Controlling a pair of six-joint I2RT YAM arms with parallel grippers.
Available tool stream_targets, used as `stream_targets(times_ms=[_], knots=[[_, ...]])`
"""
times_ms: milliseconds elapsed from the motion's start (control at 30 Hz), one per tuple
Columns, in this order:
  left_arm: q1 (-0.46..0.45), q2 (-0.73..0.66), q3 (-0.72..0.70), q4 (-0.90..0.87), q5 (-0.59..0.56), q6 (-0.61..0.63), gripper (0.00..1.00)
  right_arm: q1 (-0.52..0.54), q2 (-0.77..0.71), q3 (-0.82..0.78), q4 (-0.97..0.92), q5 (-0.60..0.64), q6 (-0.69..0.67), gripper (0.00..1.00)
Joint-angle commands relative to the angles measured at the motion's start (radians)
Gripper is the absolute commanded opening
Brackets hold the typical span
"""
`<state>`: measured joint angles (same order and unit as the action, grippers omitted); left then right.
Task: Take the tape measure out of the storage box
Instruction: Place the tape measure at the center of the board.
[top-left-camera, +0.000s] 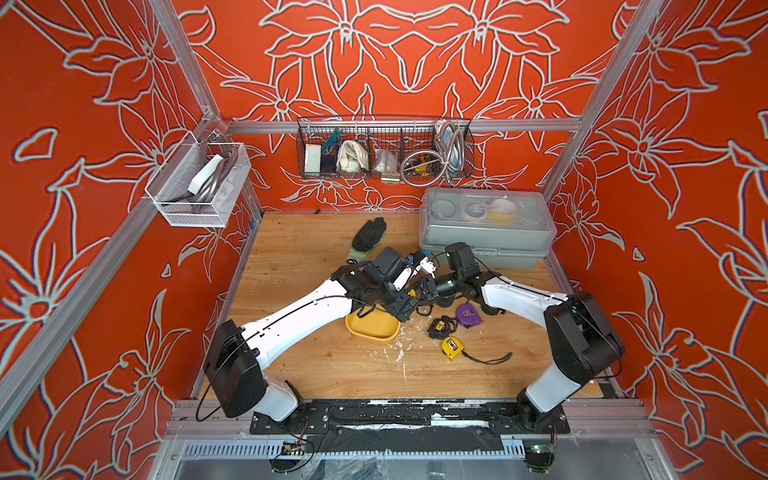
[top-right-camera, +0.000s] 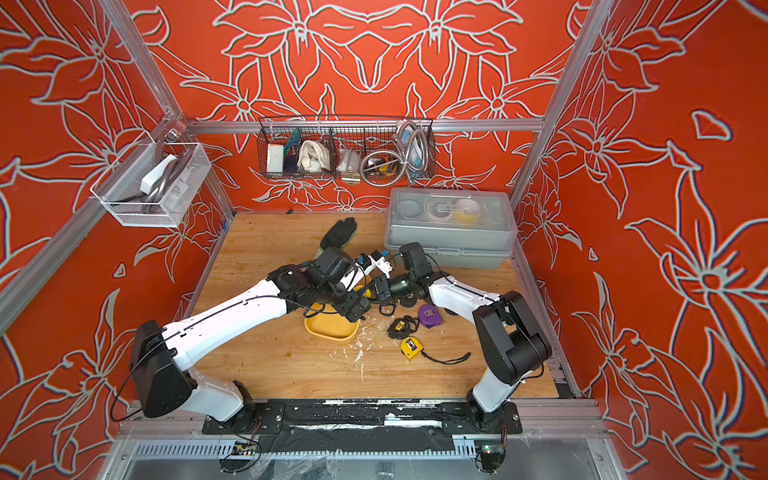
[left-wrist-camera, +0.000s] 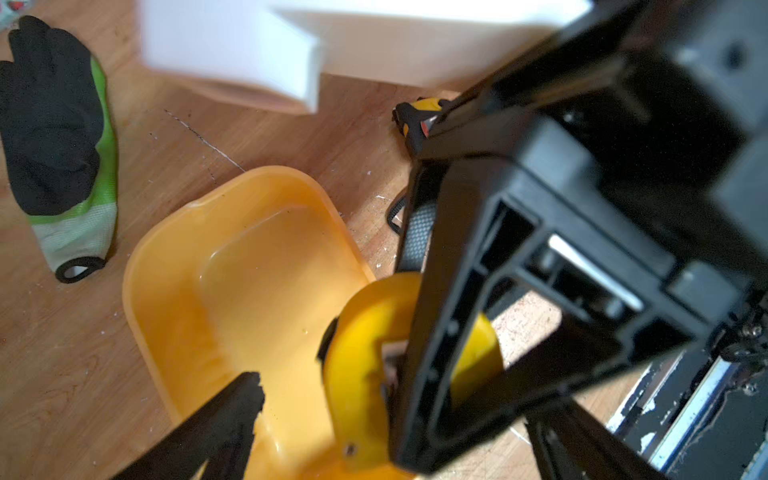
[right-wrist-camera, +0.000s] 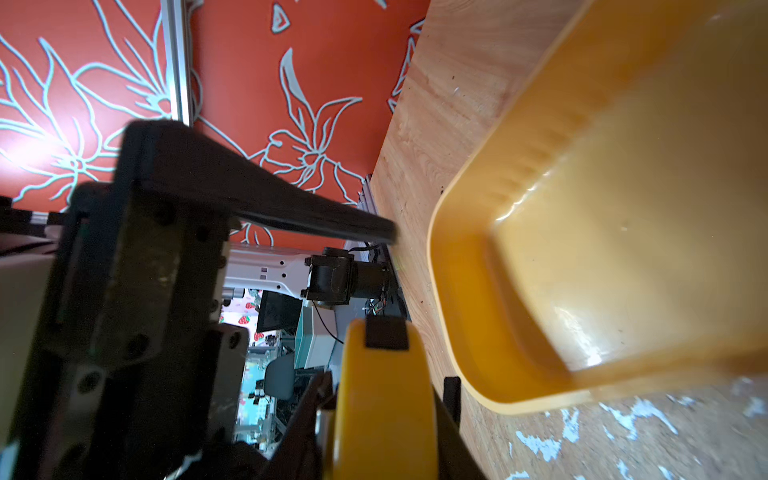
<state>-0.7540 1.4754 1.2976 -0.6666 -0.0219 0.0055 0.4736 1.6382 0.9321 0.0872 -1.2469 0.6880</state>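
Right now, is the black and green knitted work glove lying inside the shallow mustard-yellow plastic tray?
No, the glove lies on the wooden tabletop beside the tray, apart from it.

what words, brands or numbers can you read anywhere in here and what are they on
No text is readable in any view.
Yellow tape measure on the table: face label, too small to read.
Black tape measure: yellow label, too small.
Purple tape measure: face label, too small.
Packet in the white mesh basket: print, blurred.
Held yellow tape measure: label mostly hidden, unreadable.
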Motion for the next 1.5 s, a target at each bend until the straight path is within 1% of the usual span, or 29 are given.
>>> stream_targets(times_ms=[0,67,133,267,367,433,467,567,633,800,867,933,1033,1100,1133,1167,1200,1267,1300,1333,1367,1467], knots=[[0.037,-0.048,0.037,0.016,-0.144,-0.075,0.99,-0.109,-0.063,-0.053,-0.014,0.040,0.026,0.20],[0.080,-0.044,0.041,-0.007,-0.189,-0.107,0.99,-0.194,-0.111,-0.099,-0.065,0.065,0.022,0.19],[0.138,-0.022,0.039,-0.043,-0.178,-0.136,0.99,-0.267,-0.173,-0.145,-0.124,0.087,0.008,0.20],[0.233,0.053,0.031,-0.132,-0.171,-0.175,0.99,-0.413,-0.321,-0.238,-0.322,0.184,-0.056,0.20],[0.260,0.090,0.014,-0.155,-0.168,-0.170,0.99,-0.516,-0.421,-0.313,-0.431,0.232,-0.081,0.21],[0.270,0.104,0.000,-0.154,-0.164,-0.163,0.99,-0.566,-0.474,-0.348,-0.531,0.309,-0.114,0.21],[0.277,0.112,-0.007,-0.153,-0.164,-0.164,0.99,-0.593,-0.490,-0.368,-0.564,0.325,-0.122,0.21],[0.320,0.143,-0.011,-0.172,-0.127,-0.182,0.99,-0.668,-0.500,-0.432,-0.586,0.318,-0.125,0.22],[0.338,0.163,-0.013,-0.184,-0.105,-0.184,0.99,-0.690,-0.502,-0.453,-0.603,0.333,-0.145,0.23],[0.346,0.205,-0.029,-0.183,-0.088,-0.174,0.99,-0.722,-0.509,-0.463,-0.668,0.395,-0.211,0.23],[0.353,0.219,-0.036,-0.179,-0.074,-0.183,0.99,-0.722,-0.513,-0.472,-0.654,0.416,-0.196,0.25],[0.360,0.225,-0.046,-0.169,-0.053,-0.193,0.99,-0.722,-0.501,-0.476,-0.642,0.461,-0.193,0.26],[0.366,0.238,-0.053,-0.163,-0.038,-0.203,0.99,-0.722,-0.475,-0.468,-0.620,0.495,-0.186,0.28],[0.369,0.245,-0.052,-0.164,-0.033,-0.205,0.99,-0.722,-0.462,-0.467,-0.611,0.517,-0.184,0.38],[0.370,0.249,-0.049,-0.166,-0.028,-0.204,0.99,-0.722,-0.463,-0.462,-0.618,0.536,-0.185,0.41],[0.372,0.250,-0.047,-0.168,-0.023,-0.206,0.99,-0.722,-0.479,-0.463,-0.621,0.560,-0.180,0.50],[0.374,0.252,-0.046,-0.169,-0.017,-0.209,0.99,-0.722,-0.510,-0.469,-0.618,0.592,-0.166,0.62],[0.379,0.253,-0.046,-0.172,-0.003,-0.219,0.99,-0.722,-0.578,-0.473,-0.625,0.649,-0.154,0.76],[0.383,0.256,-0.047,-0.175,0.005,-0.227,0.99,-0.722,-0.614,-0.474,-0.631,0.674,-0.153,0.87],[0.386,0.260,-0.050,-0.178,0.013,-0.234,0.99,-0.722,-0.643,-0.465,-0.649,0.704,-0.158,0.95],[0.390,0.263,-0.052,-0.179,0.018,-0.240,0.99,-0.722,-0.666,-0.454,-0.665,0.723,-0.161,0.99],[0.400,0.262,-0.059,-0.181,0.042,-0.273,0.99,-0.721,-0.727,-0.402,-0.670,0.716,-0.167,1.00]])
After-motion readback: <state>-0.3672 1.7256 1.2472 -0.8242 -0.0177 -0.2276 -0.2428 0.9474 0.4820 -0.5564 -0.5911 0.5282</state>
